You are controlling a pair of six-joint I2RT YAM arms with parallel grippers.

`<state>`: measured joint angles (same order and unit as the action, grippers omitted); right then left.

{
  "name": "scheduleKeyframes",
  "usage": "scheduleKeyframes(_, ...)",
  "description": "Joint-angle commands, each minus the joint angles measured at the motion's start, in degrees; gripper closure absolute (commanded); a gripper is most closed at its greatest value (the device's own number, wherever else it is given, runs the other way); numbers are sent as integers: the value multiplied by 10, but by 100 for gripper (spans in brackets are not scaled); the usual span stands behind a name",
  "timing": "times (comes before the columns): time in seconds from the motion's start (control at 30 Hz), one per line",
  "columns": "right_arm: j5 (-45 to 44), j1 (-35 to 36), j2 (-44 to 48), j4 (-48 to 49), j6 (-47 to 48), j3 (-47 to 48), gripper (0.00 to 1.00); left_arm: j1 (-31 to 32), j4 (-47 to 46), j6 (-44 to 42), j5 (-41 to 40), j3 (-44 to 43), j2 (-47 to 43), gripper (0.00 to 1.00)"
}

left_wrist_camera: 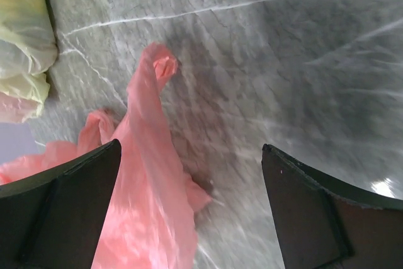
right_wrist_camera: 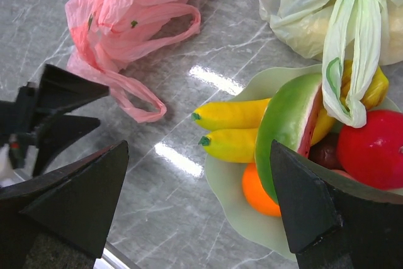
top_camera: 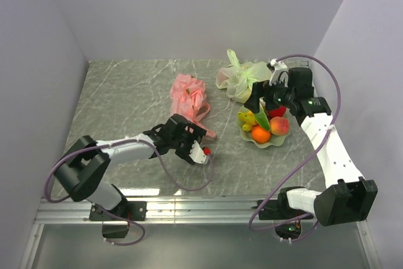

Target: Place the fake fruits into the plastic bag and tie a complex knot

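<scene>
- Pink plastic bag [left_wrist_camera: 148, 206] is lying crumpled just below the left gripper [left_wrist_camera: 191, 155], whose jaws are standing wide apart, empty.
- Fake fruits [right_wrist_camera: 277, 124] are sitting piled just ahead-right of the right gripper [right_wrist_camera: 198, 155], which is likewise gaping and holding nothing.
- Loading looks unstarted; next is calling for opening the bag's mouth.

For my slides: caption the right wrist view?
Open right claw hovers over the plate of fake fruits, pink plastic bag lying nearby.

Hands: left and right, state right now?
Left hand: open, empty, by the plastic bag.
Right hand: open, empty, above the fake fruits.
</scene>
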<state>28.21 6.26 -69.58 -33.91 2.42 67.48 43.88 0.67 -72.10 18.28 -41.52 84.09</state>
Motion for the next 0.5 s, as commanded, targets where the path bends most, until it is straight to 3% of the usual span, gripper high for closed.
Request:
scheduleKeyframes(0.0, 5, 7, -1, 4, 5, 16, 0, 11, -87, -33, -40, -29, 31, 1)
scheduleKeyframes(0.3, 11, 10, -11, 2, 4, 19, 0, 13, -182, -19, -97, -36, 93, 1)
scheduleKeyframes(0.4, 18, 14, -12, 10, 3, 13, 1, 14, -134, 10, -105, -70, 105, 20)
scheduleKeyframes(0.43, 19, 15, -11, 13, 2, 12, 1, 13, -117, 47, -100, -80, 100, 41)
scheduleKeyframes(0.47, 22, 16, -12, 18, 2, 11, 1, 13, -65, 71, -86, -101, 79, 49)
